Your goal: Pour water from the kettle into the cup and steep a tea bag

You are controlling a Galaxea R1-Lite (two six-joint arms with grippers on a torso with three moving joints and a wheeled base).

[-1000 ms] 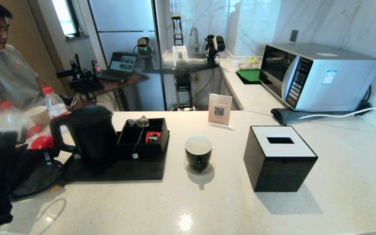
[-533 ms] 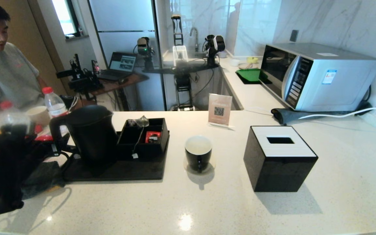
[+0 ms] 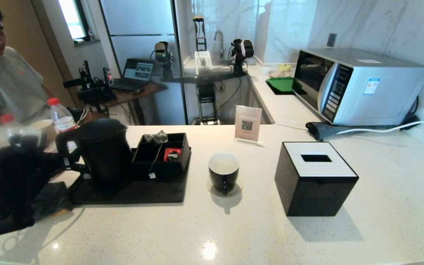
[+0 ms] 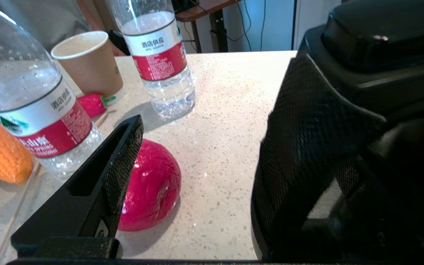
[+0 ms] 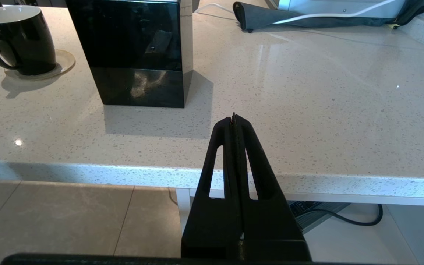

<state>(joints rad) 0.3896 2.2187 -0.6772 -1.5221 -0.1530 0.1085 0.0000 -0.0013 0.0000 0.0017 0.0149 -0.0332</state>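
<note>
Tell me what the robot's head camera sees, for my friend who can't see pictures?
The robot's left gripper reaches, fingers open, toward the handle of a black kettle on a dark tray, on a white counter. A black cup stands right of the tray, then a black tissue box, with a microwave behind.

Left arm (image 3: 2, 191): matte black throughout, bulky in outline, partly draped in dark, cloth-like covering; no markings legible in the head view.

Left hand (image 4: 201, 154): black moulded plastic. The narrower finger (image 4: 101, 184) is a tapering bar with a hollow slot along its side and a finely cross-hatched inner face; a small screw head sits near its root. The other finger carries the same cross-hatched texture over a broad, curved face.

Right hand (image 5: 234, 119): black, two long tapered fingers, each with an elongated cut-out slot, rising from a wide flat base.
</note>
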